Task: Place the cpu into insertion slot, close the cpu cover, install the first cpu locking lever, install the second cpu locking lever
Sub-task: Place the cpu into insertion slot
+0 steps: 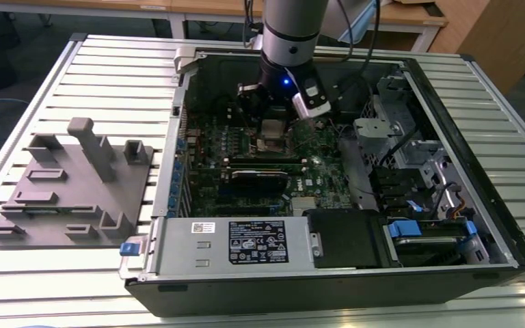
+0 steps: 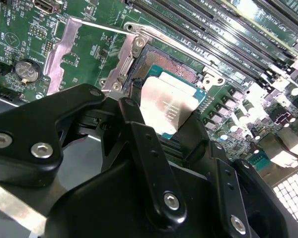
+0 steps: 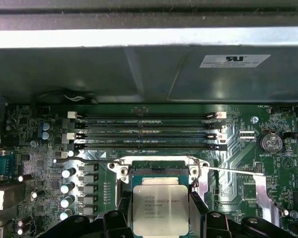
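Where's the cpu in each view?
Exterior view: cpu in the gripper, over the motherboard's middle.
First wrist view: cpu partly covering the insertion slot.
Second wrist view: cpu over the slot, contact field showing past its edge.
Shared landmark: the insertion slot in both wrist views.

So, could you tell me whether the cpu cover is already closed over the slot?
No, in the second wrist view the cover lies swung open beside the slot, whose gold contacts still show.
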